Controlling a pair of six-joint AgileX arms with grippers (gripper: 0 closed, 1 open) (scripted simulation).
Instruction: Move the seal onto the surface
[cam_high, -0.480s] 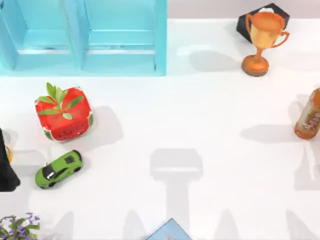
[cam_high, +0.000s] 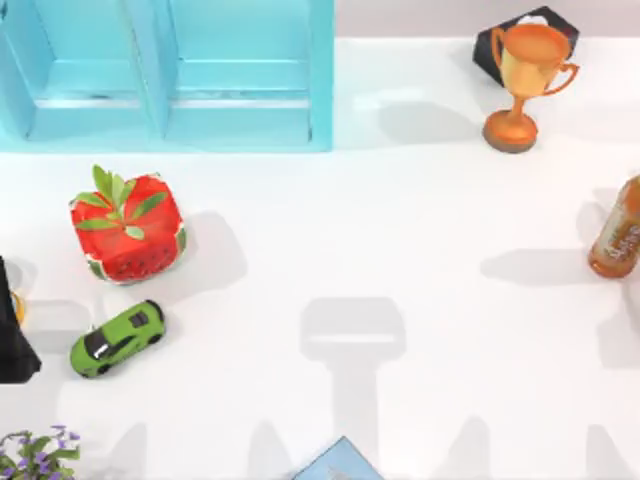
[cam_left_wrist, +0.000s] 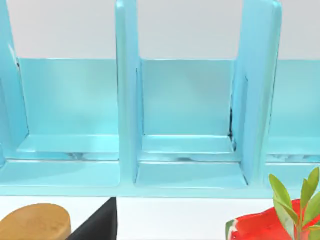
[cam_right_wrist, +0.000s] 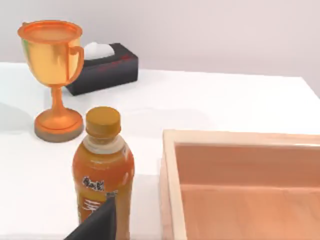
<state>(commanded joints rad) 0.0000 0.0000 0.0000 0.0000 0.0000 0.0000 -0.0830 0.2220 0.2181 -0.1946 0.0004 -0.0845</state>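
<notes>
The seal (cam_left_wrist: 32, 222), a tan-brown block with rounded edges, lies low in the left wrist view beside a dark finger (cam_left_wrist: 97, 225) of my left gripper. From above, my left arm (cam_high: 14, 345) is a dark shape at the table's left edge, with a sliver of tan (cam_high: 17, 306) against it. Whether the fingers hold the seal cannot be made out. The surface (cam_high: 420, 230) is the broad white tabletop. A dark finger (cam_right_wrist: 95, 222) of my right gripper sits close in front of an orange bottle (cam_right_wrist: 102, 165).
A turquoise shelf unit (cam_high: 165, 75) stands at the back left. A watermelon-shaped planter (cam_high: 127, 228) and a green toy car (cam_high: 117, 338) sit on the left. A trophy (cam_high: 525, 85), a tissue box (cam_right_wrist: 102, 67), the bottle (cam_high: 618, 232) and a wooden tray (cam_right_wrist: 240, 185) are on the right.
The arm shadows near the table's right edge have shifted slightly to the right. The objects and the left arm have not moved.
</notes>
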